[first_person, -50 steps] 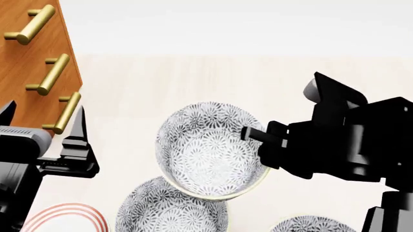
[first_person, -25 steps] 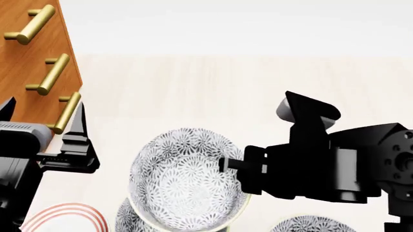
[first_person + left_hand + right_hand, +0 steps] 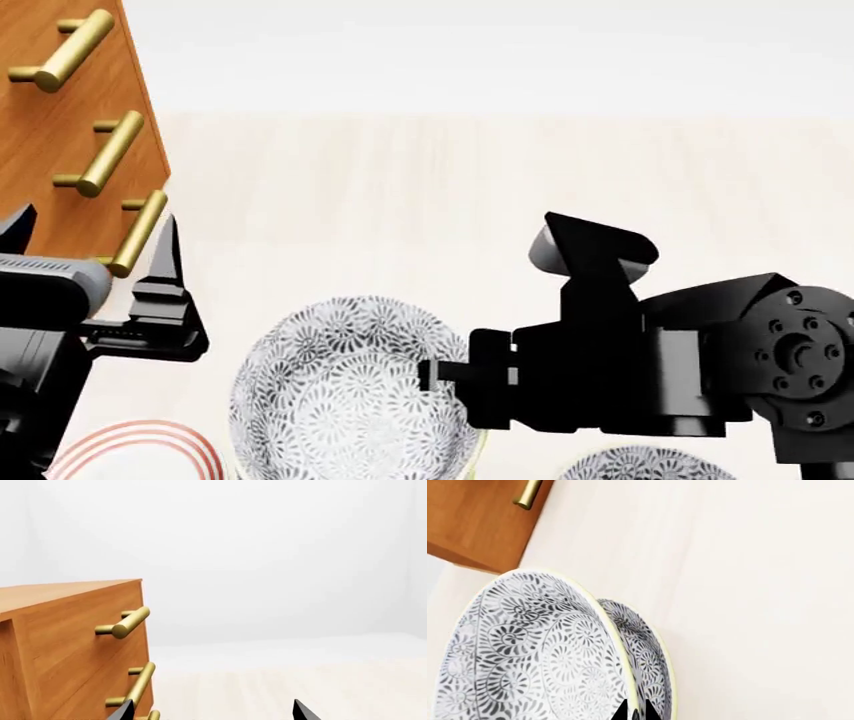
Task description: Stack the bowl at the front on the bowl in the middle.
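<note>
My right gripper point(image 3: 441, 376) point(image 3: 635, 714) is shut on the rim of the bowl at the front point(image 3: 344, 392) point(image 3: 534, 650), one finger inside the wall and one outside. It is a deep grey-flowered bowl with a yellow-green rim, held in the air. The bowl in the middle point(image 3: 652, 655) shows in the right wrist view as a matching rim just beyond the held one. The held bowl hides it in the head view. My left gripper point(image 3: 94, 228) point(image 3: 212, 715) stays open beside the dresser with nothing between its fingers.
A wooden dresser point(image 3: 60, 120) point(image 3: 67, 640) with brass bar handles stands at the far left. A third patterned bowl point(image 3: 643, 466) sits at the near right edge. A red-ringed plate point(image 3: 134, 448) lies at the near left. The surface is pale wood.
My right gripper has carried the bowl leftward and nearer to me. It now covers the bowl that showed below it before. The left arm has not moved.
</note>
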Controlling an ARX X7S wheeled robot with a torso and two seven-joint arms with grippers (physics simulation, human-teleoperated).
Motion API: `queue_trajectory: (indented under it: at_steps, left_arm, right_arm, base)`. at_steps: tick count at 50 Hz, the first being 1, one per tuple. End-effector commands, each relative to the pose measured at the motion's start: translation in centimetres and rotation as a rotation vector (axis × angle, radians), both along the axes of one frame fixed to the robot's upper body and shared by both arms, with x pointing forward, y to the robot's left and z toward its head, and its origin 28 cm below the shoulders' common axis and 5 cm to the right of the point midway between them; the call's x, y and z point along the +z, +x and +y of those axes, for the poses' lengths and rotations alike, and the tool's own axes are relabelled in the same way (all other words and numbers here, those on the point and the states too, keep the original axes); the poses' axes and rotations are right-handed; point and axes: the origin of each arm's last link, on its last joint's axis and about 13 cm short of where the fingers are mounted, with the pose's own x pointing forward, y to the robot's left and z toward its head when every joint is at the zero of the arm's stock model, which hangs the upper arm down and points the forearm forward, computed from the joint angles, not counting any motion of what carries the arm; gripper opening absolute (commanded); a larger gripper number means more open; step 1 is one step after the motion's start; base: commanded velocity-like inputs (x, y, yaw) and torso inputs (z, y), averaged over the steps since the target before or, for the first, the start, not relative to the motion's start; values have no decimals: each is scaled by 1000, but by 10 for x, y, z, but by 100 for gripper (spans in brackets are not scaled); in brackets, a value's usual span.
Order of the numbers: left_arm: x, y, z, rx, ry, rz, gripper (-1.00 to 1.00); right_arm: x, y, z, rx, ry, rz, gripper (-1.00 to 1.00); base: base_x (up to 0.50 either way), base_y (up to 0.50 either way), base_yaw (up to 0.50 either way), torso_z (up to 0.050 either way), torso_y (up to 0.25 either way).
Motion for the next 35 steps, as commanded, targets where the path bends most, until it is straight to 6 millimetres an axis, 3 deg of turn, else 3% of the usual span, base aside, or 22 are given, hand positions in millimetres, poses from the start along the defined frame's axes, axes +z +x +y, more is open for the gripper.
queue_trajectory:
  at_steps: [1,35]
  left_arm:
    - [-2,0,0,1,3,3,100]
    - [-1,0,0,1,3,3,100]
  right_arm:
    - [-1,3,3,21,20,-4,-100]
    - [-25,10,10,55,-4,48,-100]
  base:
    - [0,0,0,0,0]
    - [0,0,0,0,0]
